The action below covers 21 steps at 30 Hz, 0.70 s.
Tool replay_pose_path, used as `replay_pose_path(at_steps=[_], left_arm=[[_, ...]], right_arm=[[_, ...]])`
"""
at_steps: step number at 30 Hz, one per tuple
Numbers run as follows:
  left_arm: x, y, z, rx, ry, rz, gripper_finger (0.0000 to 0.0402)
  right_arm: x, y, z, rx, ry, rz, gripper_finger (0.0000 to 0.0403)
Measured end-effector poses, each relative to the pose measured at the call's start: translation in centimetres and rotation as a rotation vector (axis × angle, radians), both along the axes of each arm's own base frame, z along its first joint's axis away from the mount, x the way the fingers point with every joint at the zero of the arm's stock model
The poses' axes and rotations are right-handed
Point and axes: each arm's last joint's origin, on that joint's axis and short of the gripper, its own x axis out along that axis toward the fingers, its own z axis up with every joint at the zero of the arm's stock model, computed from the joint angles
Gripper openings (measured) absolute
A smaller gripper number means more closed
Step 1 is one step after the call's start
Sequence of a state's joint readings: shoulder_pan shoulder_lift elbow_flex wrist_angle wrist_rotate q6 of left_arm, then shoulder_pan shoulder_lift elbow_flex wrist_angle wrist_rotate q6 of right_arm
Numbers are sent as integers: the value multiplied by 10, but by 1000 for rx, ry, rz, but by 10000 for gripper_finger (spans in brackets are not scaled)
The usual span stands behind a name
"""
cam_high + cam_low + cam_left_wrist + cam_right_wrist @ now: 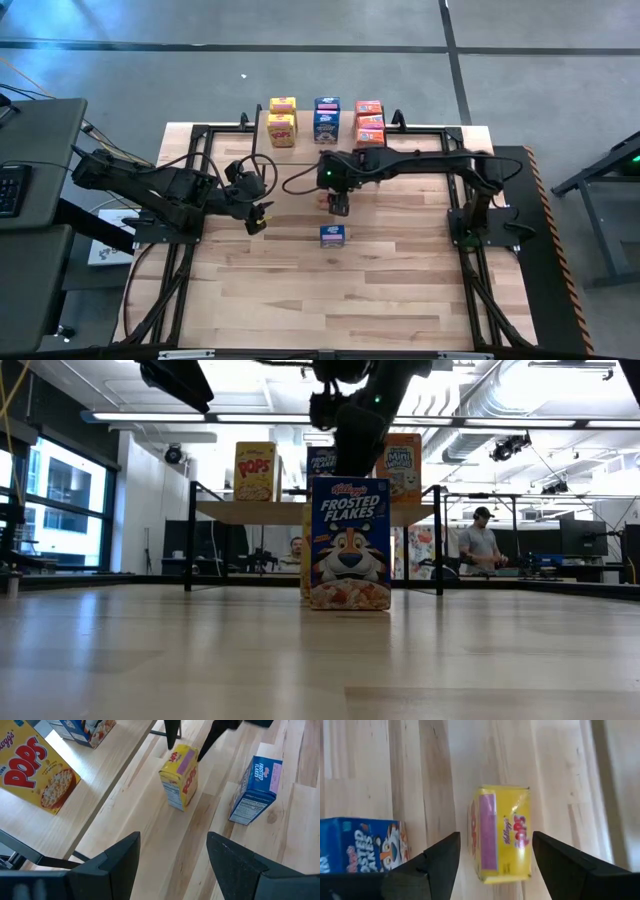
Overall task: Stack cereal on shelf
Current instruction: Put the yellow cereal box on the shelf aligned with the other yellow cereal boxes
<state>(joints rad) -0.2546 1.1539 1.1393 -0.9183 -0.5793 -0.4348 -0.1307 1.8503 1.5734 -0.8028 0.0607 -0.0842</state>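
We see the right gripper [492, 857] spread apart directly over the yellow Pops box [501, 834]; next we judge descent and clamping.

The near half of the light wooden tabletop [330, 300] lies bare, wide room for passage; at its middle a blue Frosted Flakes box [333, 235] stands upright, and just beyond it a yellow Pops box [502, 840] stands under the right gripper [337, 207], whose open fingers straddle it from above; the left gripper [258, 218] hangs left of both, apart; the far edge is blocked by the plank-topped black-legged shelf [215, 510] carrying yellow, blue and orange boxes.
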Motion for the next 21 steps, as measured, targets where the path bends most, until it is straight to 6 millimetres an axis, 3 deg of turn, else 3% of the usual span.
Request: replay_pose_path(at_steps=[6, 11, 15, 21], left_arm=[[0, 0, 0, 0, 0, 0, 221], [0, 0, 0, 0, 0, 0, 221], [0, 0, 0, -1, -2, 0, 221], [0, 0, 0, 0, -2, 0, 221]], right_arm=[[-18, 4, 28, -50, -35, -19, 241], [-42, 21, 51, -118, -82, -17, 241], [-81, 35, 58, -165, -201, -46, 241], [-151, 51, 50, -223, -477, -72, 241]])
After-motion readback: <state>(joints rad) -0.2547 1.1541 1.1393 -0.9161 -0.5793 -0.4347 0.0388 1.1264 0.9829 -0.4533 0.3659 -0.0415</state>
